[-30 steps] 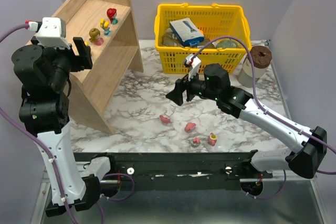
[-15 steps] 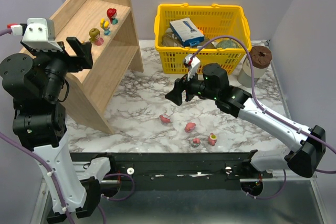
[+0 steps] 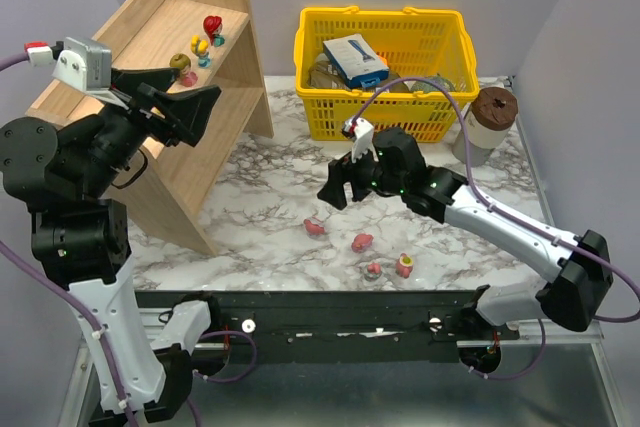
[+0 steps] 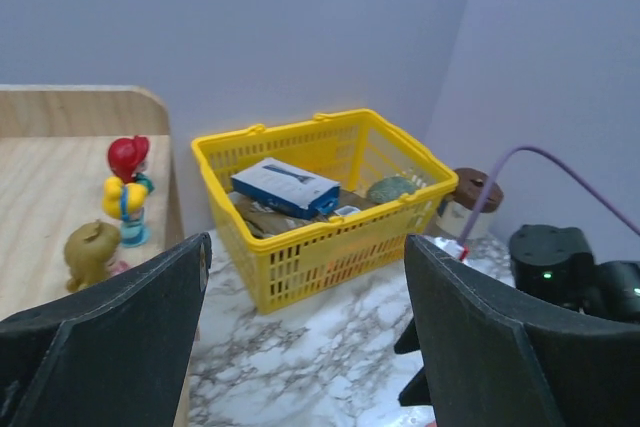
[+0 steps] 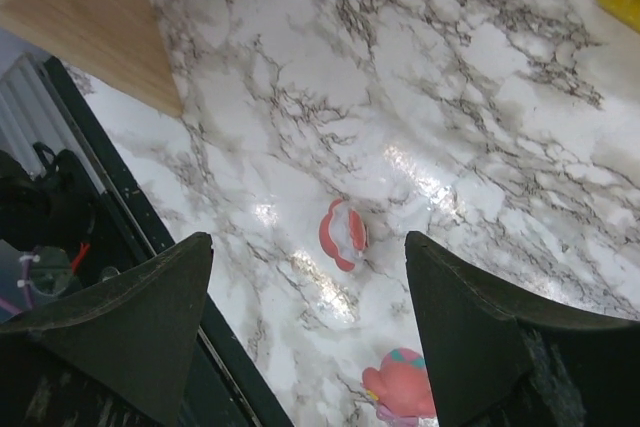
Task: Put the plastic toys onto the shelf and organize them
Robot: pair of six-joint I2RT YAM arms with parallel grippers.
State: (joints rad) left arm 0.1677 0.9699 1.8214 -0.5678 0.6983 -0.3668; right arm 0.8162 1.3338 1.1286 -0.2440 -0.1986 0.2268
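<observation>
The light-wood shelf (image 3: 215, 137) stands at the far left. On its top tier stand a red toy (image 3: 211, 24), a yellow toy (image 3: 200, 45) and an olive and pink one (image 3: 188, 78). Several more toys lie on the marble near the front edge: red-white (image 3: 315, 228), pink (image 3: 362, 242), and two small ones (image 3: 373, 271) (image 3: 405, 266). My left gripper (image 3: 200, 112) is open and empty beside the shelf, pointing right. My right gripper (image 3: 338, 190) is open and empty above the red-white toy (image 5: 343, 234), with the pink toy (image 5: 400, 384) just beyond.
A yellow basket (image 3: 385, 112) with boxes and packets stands at the back centre, also in the left wrist view (image 4: 330, 227). A cup with a brown lid (image 3: 490, 122) stands to its right. The black front rail (image 3: 330, 307) runs close to the loose toys.
My left gripper has moved up and turned beside the shelf. My right gripper has shifted slightly lower, towards the loose toys.
</observation>
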